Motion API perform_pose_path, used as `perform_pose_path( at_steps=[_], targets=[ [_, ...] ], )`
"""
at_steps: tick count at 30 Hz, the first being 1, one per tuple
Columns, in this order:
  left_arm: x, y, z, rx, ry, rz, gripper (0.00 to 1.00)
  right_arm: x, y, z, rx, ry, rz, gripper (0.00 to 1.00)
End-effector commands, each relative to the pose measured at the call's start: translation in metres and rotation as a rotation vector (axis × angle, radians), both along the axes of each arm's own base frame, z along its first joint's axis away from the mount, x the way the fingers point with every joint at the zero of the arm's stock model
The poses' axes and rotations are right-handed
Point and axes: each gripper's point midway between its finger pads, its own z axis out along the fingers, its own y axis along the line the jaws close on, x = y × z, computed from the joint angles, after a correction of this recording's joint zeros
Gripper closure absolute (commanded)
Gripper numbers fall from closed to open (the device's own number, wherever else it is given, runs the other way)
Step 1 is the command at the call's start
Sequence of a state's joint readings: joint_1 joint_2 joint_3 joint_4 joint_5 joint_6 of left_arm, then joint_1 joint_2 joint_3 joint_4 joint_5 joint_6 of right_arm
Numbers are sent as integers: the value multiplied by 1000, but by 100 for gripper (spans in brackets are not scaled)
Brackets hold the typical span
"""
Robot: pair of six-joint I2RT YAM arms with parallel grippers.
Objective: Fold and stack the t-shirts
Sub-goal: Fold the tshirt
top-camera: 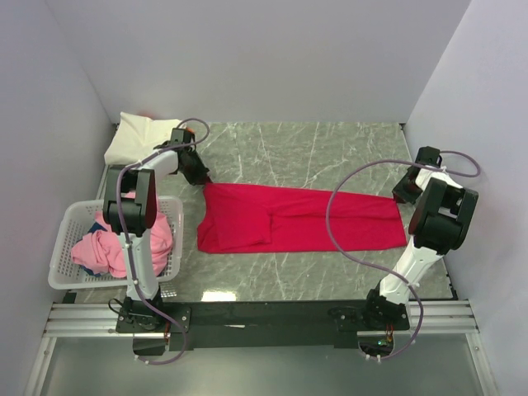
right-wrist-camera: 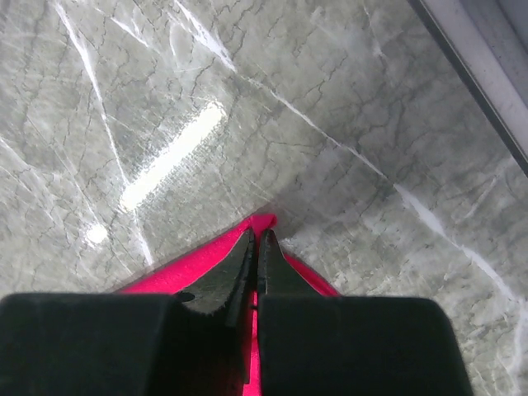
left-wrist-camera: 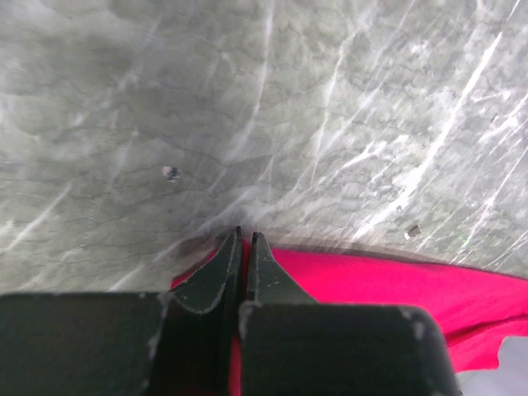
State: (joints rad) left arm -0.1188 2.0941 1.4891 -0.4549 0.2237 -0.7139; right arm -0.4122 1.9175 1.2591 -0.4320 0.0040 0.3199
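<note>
A crimson red t-shirt [top-camera: 297, 219] lies flat as a long folded strip across the middle of the marble table. My left gripper [top-camera: 200, 176] is at its far left corner, shut on the red cloth [left-wrist-camera: 371, 276], which shows between the closed fingers [left-wrist-camera: 216, 276]. At the strip's far right corner my right gripper [top-camera: 402, 192] is pinched shut on the red cloth [right-wrist-camera: 266, 223] as well. A folded cream-white t-shirt [top-camera: 139, 136] rests at the far left of the table. Crumpled pink t-shirts [top-camera: 103, 247] fill the basket.
A white lattice basket [top-camera: 64, 247] stands at the left near edge, beside the left arm. Grey walls enclose the table on three sides. A black rail [top-camera: 264, 313] runs along the near edge with both arm bases.
</note>
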Motion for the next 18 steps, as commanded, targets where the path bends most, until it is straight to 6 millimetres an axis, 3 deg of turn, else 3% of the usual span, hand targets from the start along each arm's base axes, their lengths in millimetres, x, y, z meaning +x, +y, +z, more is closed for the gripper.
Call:
perform_pose_path(
  at_steps=[1,8,9,11,18],
  targets=[
    [15,19,4,63,-33,14,99,2,-14,2,-52,22,-12,100],
    [33,14,2,45,-60,-13,99,4,-15,11,-60,13,-9,100],
    [43,13,8,44,-85,-15,99,5,-12,12,-47,2,-7,100],
    [49,15,0,63,-78,-17,99,7,-9,17,-38,-15,-6,100],
    [98,19,16,114,-181,-29,98,13,6,22,-8,-23,24,100]
  ],
)
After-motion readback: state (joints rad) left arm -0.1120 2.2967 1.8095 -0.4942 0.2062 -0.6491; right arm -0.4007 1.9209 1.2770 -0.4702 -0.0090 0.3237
